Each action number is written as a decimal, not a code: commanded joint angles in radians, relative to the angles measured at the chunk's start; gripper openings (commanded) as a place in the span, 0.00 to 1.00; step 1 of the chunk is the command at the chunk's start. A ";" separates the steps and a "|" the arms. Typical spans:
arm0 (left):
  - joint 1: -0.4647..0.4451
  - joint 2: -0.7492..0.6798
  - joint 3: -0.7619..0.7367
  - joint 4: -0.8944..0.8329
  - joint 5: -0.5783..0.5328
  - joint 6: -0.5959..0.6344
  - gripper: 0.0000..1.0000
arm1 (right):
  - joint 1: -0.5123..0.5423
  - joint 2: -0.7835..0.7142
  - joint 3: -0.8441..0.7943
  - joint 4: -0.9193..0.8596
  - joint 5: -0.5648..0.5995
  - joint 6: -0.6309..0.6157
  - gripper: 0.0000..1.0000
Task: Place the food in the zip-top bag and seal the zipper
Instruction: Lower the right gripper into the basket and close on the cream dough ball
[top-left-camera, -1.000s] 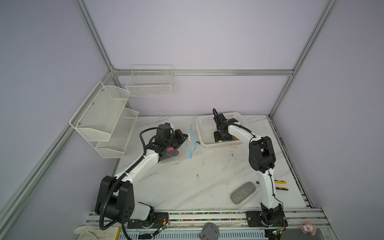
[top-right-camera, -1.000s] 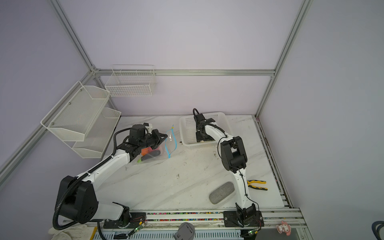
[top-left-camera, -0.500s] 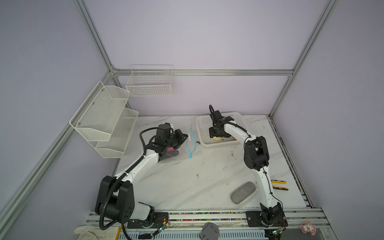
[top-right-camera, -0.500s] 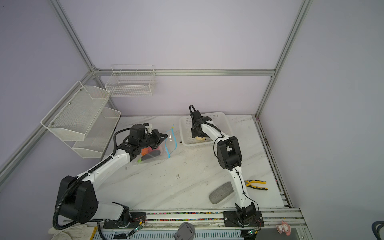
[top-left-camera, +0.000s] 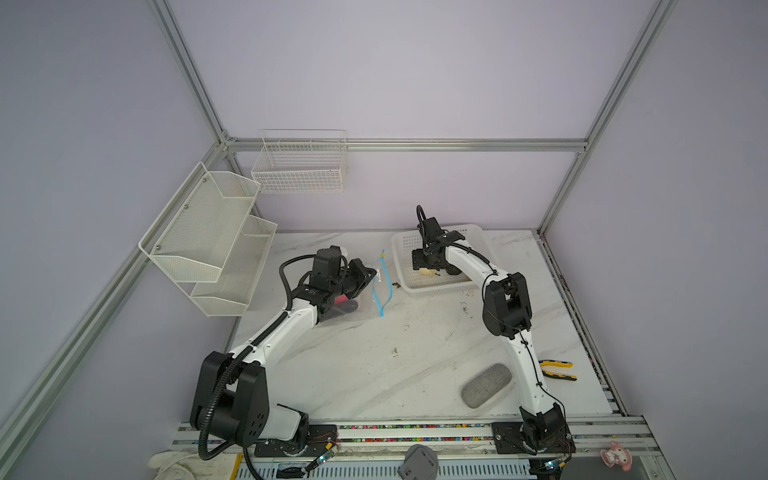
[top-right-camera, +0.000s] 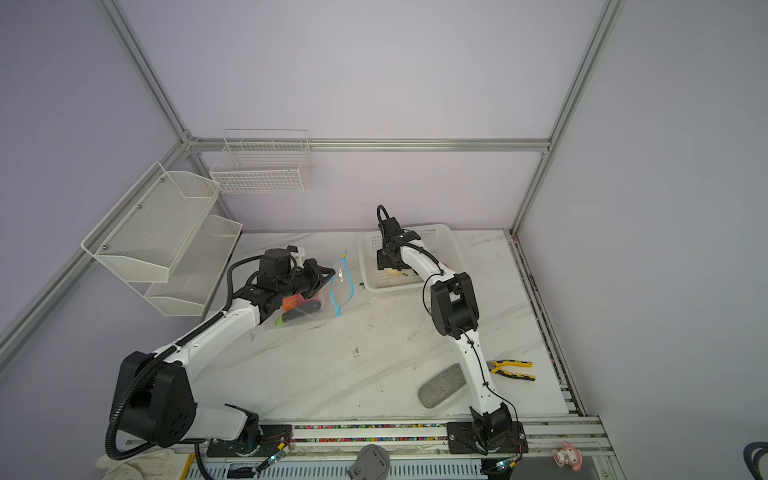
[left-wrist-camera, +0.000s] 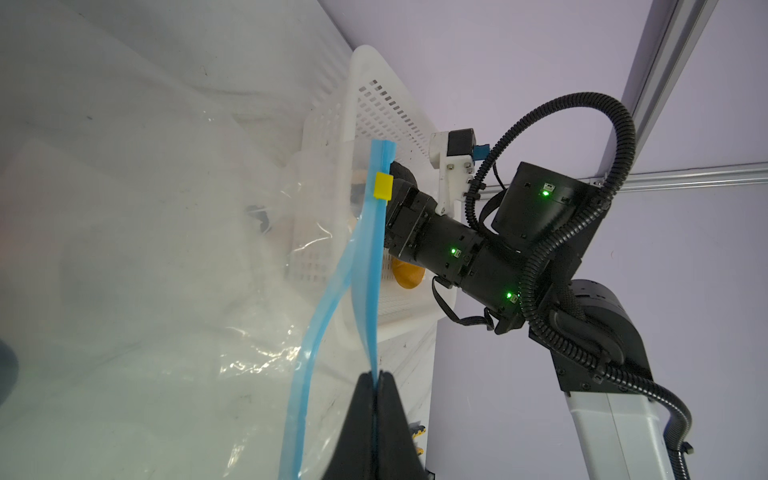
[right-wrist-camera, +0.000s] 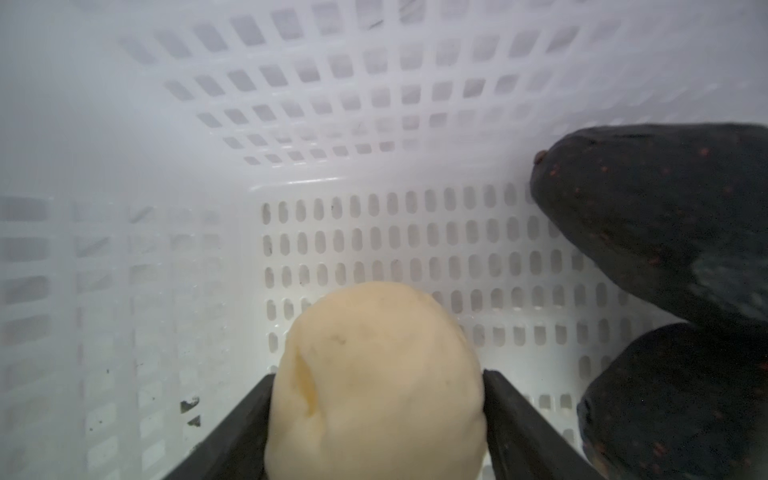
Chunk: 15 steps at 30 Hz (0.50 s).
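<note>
Cream food (right-wrist-camera: 376, 386) — between right gripper (right-wrist-camera: 379, 374)'s fingers (right-wrist-camera: 232, 436) (inside white basket (right-wrist-camera: 374, 232)).

Food count: 1 cream piece (right-wrist-camera: 374, 399) between the fingers of the right hand (right-wrist-camera: 377, 376); 2 black pieces (right-wrist-camera: 648, 224) (right-wrist-camera: 681, 399) just beside that hand; 1 yellow-brown piece (left-wrist-camera: 409, 276) near it. 1 zip-top bag (top-right-camera: 324, 313) at the left hand (left-wrist-camera: 376, 376), holding 1 orange piece (top-right-camera: 291, 300) and 1 black piece (top-right-camera: 306, 308). 1 basket (top-left-camera: 432, 286).

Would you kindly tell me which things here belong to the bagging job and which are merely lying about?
Job: zip-top bag, zipper, cream food, black food, white basket holding them.
Lying about: grey pad, pliers, wall shelves, wire basket.
</note>
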 joint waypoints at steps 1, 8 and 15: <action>0.008 -0.008 0.039 0.004 0.010 0.024 0.00 | 0.005 -0.012 -0.022 0.009 -0.043 0.006 0.76; 0.008 -0.008 0.036 0.004 0.007 0.025 0.00 | 0.005 -0.066 -0.103 0.036 -0.060 0.008 0.78; 0.009 -0.006 0.034 0.008 0.008 0.025 0.00 | 0.006 -0.127 -0.189 0.071 -0.102 0.009 0.79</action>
